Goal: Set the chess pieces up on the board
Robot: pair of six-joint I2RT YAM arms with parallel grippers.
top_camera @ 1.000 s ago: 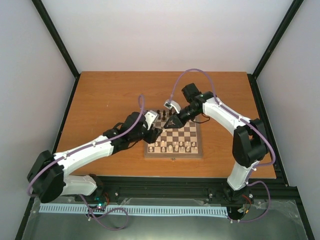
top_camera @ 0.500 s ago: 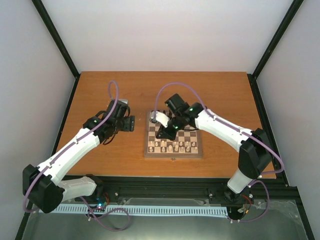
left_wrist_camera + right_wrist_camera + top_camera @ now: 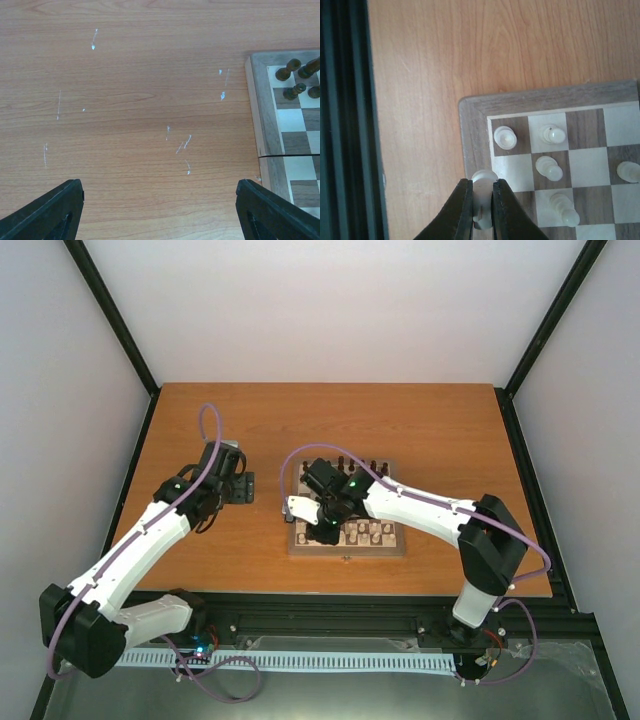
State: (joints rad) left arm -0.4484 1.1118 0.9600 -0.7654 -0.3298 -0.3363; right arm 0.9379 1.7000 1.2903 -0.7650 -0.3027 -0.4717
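The board (image 3: 398, 546) lies at the table's middle, with cream pieces (image 3: 365, 532) in its near rows and dark pieces (image 3: 362, 464) at its far edge. My right gripper (image 3: 322, 526) hovers over the board's near left corner (image 3: 470, 107), shut on a cream piece (image 3: 483, 180) held above the near border. Other cream pieces (image 3: 504, 137) stand on the corner squares. My left gripper (image 3: 238, 488) is open and empty over bare table left of the board; its fingertips (image 3: 55, 212) show at the bottom of the left wrist view, with dark pieces (image 3: 288, 69) on the board's corner (image 3: 257, 95).
The black frame rail (image 3: 342, 120) runs along the table's near edge close to the board's corner. Grey walls and black posts (image 3: 115, 320) enclose the table. Wooden tabletop (image 3: 440, 420) surrounds the board.
My right gripper has swung from the board's far side to its near left corner with the cream piece. My left arm has pulled back left, off the board.
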